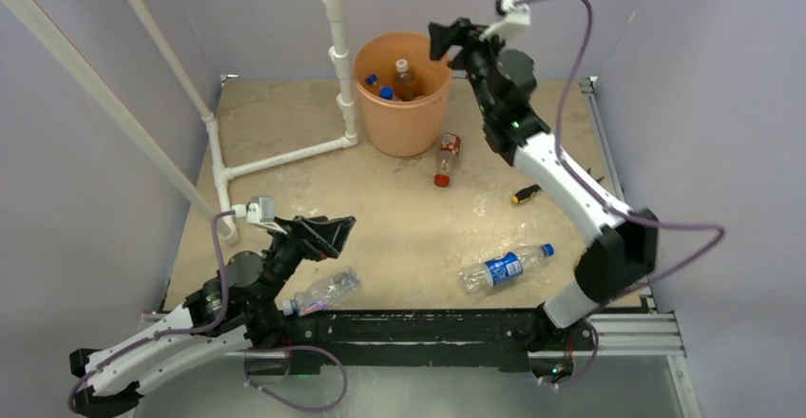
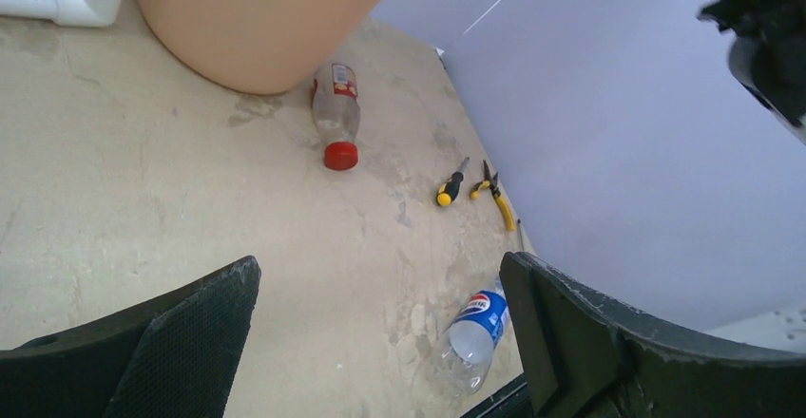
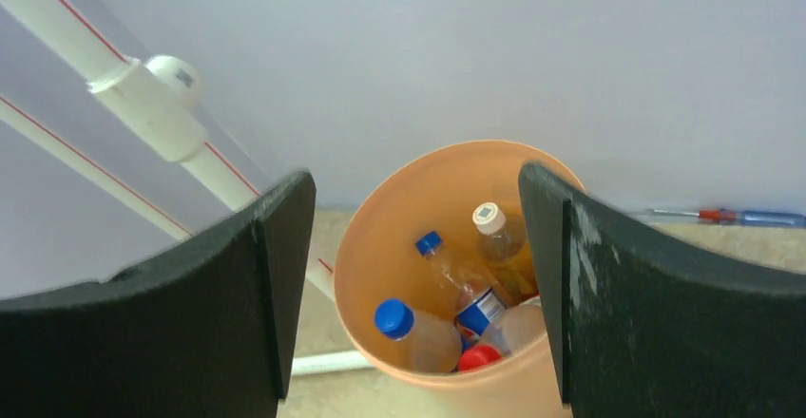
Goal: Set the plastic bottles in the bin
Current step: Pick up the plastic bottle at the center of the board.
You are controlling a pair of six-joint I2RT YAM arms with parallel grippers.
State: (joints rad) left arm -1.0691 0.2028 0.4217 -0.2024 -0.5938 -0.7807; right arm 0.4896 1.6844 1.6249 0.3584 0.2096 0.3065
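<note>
Right gripper [image 1: 445, 40] jaws apart, empty, above bin [image 1: 418, 119] at far edge, a drop position. Left gripper [image 1: 328, 233] jaws apart, empty, beside near-edge bottle [image 1: 321, 292], probably the next pick.

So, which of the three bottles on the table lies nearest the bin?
The red-capped bottle beside the orange bin; the Pepsi bottle and the clear bottle lie far from it.

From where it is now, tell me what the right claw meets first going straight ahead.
The right claw, open, points over the bin; likely the back wall or white pipe first, though depth is unclear.
</note>
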